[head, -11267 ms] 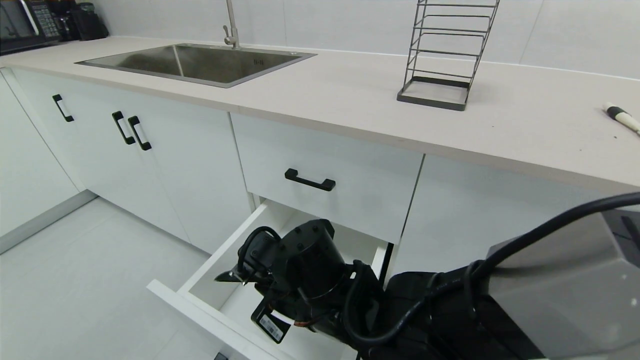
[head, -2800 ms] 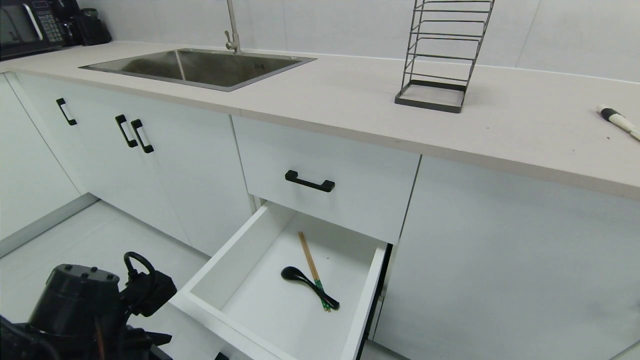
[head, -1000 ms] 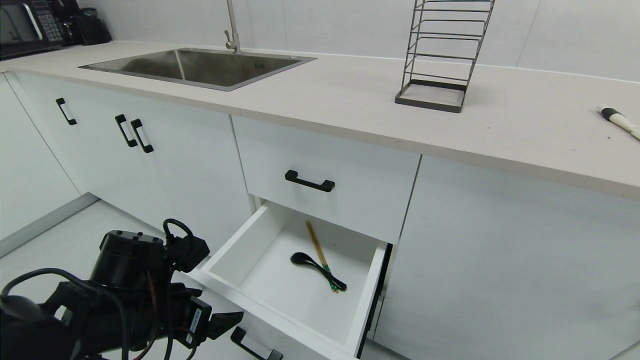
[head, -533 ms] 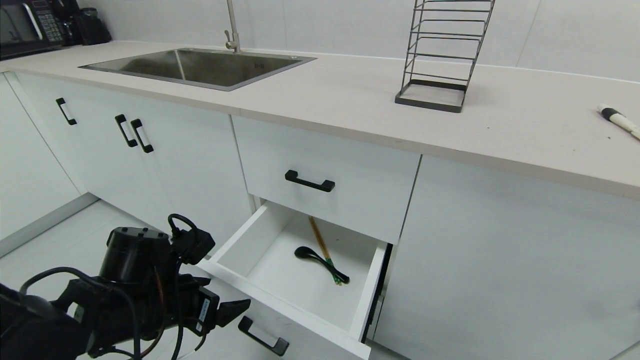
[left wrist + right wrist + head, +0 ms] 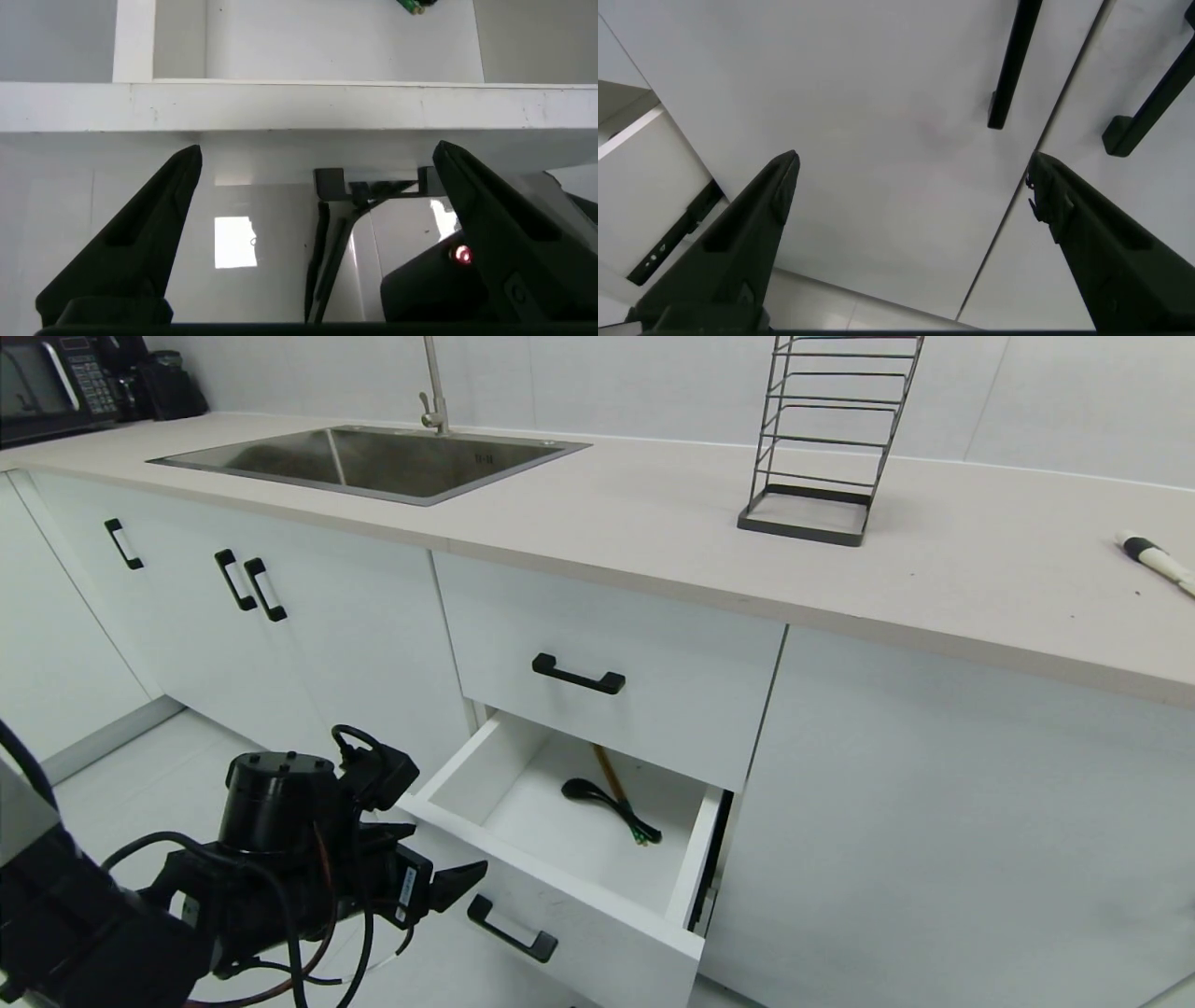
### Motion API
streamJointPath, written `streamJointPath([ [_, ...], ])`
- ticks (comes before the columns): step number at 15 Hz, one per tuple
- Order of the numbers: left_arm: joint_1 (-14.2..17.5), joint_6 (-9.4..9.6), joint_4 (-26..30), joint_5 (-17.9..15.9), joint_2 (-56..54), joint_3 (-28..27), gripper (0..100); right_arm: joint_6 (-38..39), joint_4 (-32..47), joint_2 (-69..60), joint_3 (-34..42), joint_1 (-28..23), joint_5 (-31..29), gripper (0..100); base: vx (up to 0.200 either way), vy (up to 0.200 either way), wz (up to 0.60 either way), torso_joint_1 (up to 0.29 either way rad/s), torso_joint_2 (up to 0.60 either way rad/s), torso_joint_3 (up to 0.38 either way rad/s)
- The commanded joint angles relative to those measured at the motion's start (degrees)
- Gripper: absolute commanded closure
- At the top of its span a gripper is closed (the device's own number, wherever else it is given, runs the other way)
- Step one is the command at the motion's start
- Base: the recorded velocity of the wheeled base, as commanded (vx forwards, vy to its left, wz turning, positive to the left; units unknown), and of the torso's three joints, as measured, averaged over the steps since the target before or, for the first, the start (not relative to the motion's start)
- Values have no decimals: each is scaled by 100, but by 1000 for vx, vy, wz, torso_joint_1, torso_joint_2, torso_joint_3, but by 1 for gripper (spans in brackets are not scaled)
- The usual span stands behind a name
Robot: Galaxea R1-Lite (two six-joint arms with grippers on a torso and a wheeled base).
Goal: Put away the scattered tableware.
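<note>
Firstly, head view: the left gripper (image 5: 457, 887) sits low, just in front of the half-open drawer (image 5: 607, 947), its fingertips pointing at the front panel beside the black drawer handle (image 5: 512, 930); whether the fingertips touch the panel cannot be told. Beyond the gripper, inside the drawer, a black spoon (image 5: 583, 791) lies on the white floor with a pair of chopsticks (image 5: 609, 767) crossing its handle, both towards the far end and partly under the closed drawer above; above them runs the counter (image 5: 653, 541), carrying a sink (image 5: 373, 457) and a wire rack (image 5: 822, 439).

Secondly, left wrist view: the left gripper (image 5: 318, 159) is spread wide and holds nothing; the drawer handle (image 5: 374, 179) lies between its fingers, just ahead; the top edge of the drawer (image 5: 280, 105) crosses directly beyond the fingertips; the green tips of the chopsticks (image 5: 411, 5) lie farther in.

Thirdly, right wrist view: the right gripper (image 5: 910, 173) is likewise spread wide and empty; it faces a white cabinet door (image 5: 878, 93), with a black door handle (image 5: 1013, 61) ahead of its fingers.
</note>
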Motion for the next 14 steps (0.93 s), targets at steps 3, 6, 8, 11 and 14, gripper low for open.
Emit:
streamJointPath([
  [3, -4, 54, -68, 1, 242, -92, 0, 1, -1, 9, 1, -1, 2, 0, 0, 0, 0, 0, 0, 0],
  [6, 5, 71, -551, -8, 514, -188, 0, 1, -1, 9, 1, -1, 2, 0, 0, 0, 0, 0, 0, 0],
  [8, -13, 71, -903, -16, 716, -188, 0, 1, -1, 9, 1, -1, 2, 0, 0, 0, 0, 0, 0, 0],
  [11, -39, 71, -1140, -16, 901, -250, 0, 1, -1, 9, 1, -1, 2, 0, 0, 0, 0, 0, 0, 0],
  [14, -39, 71, -1193, -16, 980, -355, 0, 1, -1, 9, 1, -1, 2, 0, 0, 0, 0, 0, 0, 0],
])
